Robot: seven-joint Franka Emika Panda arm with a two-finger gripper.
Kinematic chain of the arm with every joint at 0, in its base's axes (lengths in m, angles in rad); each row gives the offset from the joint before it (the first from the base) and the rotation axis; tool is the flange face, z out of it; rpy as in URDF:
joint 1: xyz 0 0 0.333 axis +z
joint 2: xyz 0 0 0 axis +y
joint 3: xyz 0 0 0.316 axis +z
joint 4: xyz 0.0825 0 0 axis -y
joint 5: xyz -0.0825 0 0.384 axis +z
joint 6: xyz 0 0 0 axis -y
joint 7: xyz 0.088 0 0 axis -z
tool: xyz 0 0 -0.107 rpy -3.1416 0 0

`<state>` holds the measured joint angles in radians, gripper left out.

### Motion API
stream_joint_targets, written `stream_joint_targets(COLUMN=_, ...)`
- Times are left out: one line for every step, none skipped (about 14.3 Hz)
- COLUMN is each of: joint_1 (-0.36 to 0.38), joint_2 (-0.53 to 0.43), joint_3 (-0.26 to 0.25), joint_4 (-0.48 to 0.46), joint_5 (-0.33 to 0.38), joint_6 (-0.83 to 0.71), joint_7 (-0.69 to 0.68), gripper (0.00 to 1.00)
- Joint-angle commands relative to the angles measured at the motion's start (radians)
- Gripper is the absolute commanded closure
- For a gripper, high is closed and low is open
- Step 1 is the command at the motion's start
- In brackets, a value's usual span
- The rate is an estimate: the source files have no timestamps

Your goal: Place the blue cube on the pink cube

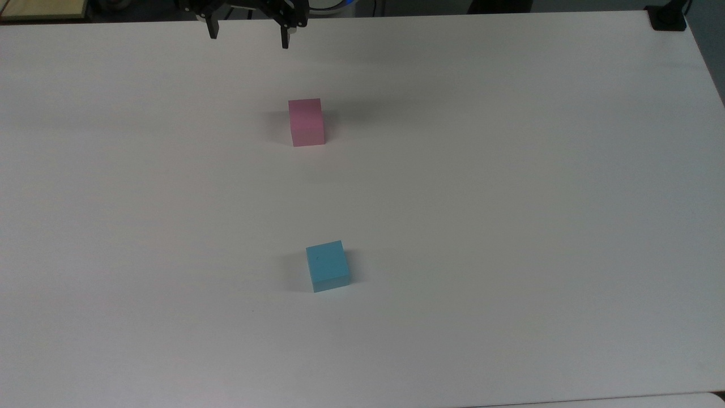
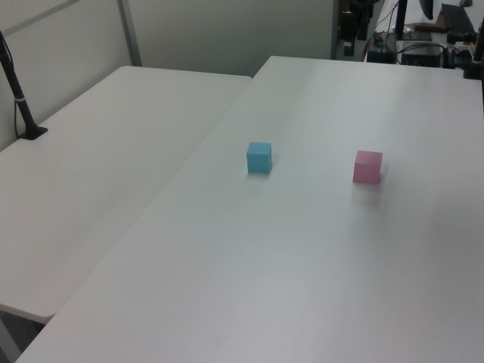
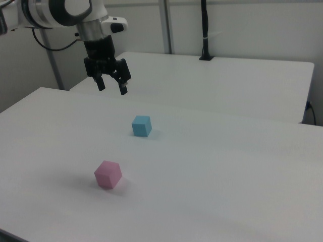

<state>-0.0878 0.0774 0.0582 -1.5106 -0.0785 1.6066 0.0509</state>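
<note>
Nearest in the top view: blue cube (image 1: pixel 328 266), resting flat on white table (image 1: pixel 510 226), slightly rotated, untouched. Farther along the same line, well apart: pink cube (image 1: pixel 306 122), also flat on the table, top face bare. At the far edge, toward the top view's left of both cubes: gripper (image 1: pixel 248 35), raised clear of the surface, jaws spread wide, holding nothing. Task not yet begun. Risks, as judged: blue cube's rotation meeting unaligned fingers, giving a corner grip and a twist or slip; off-centre release on the pink cube, causing a topple; low carry nudging the pink cube aside.
</note>
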Motion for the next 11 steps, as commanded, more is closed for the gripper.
stream_joint_targets(joint_1=-0.007, joint_2=-0.011, joint_3=-0.003, joint_4=-0.005, joint_5=0.023, joint_6=-0.008, joint_7=0.013, gripper=0.00)
stream_joint_targets(joint_1=-0.006, joint_2=-0.011, joint_3=-0.003, joint_4=-0.005, joint_5=0.023, joint_6=-0.007, joint_7=0.013, gripper=0.00)
stream_joint_targets(joint_1=-0.006, joint_2=-0.010, joint_3=-0.003, joint_4=-0.005, joint_5=0.023, joint_6=-0.005, joint_7=0.013, gripper=0.00)
stream_joint_targets(joint_1=-0.006, joint_2=-0.010, joint_3=-0.003, joint_4=-0.005, joint_5=0.023, joint_6=-0.005, joint_7=0.012, gripper=0.00)
stream_joint_targets(joint_1=-0.007, joint_2=-0.011, joint_3=-0.003, joint_4=-0.005, joint_5=0.025, joint_6=-0.007, joint_7=0.009, gripper=0.00)
stream_joint_targets(joint_1=-0.007, joint_2=-0.011, joint_3=-0.003, joint_4=-0.005, joint_5=0.025, joint_6=-0.007, joint_7=0.006, gripper=0.00)
stream_joint_targets(joint_1=-0.007, joint_2=-0.011, joint_3=-0.006, joint_4=-0.006, joint_5=0.028, joint_6=-0.007, joint_7=0.004, gripper=0.00)
stream_joint_targets(joint_1=-0.007, joint_2=-0.011, joint_3=-0.011, joint_4=-0.005, joint_5=0.034, joint_6=-0.007, joint_7=0.001, gripper=0.00)
stream_joint_targets(joint_1=-0.007, joint_2=-0.011, joint_3=-0.015, joint_4=-0.005, joint_5=0.040, joint_6=-0.005, joint_7=0.000, gripper=0.00)
stream_joint_targets(joint_1=-0.007, joint_2=-0.011, joint_3=-0.018, joint_4=-0.005, joint_5=0.040, joint_6=-0.005, joint_7=-0.002, gripper=0.00)
stream_joint_targets(joint_1=-0.007, joint_2=-0.011, joint_3=-0.018, joint_4=-0.005, joint_5=0.040, joint_6=-0.005, joint_7=-0.003, gripper=0.00)
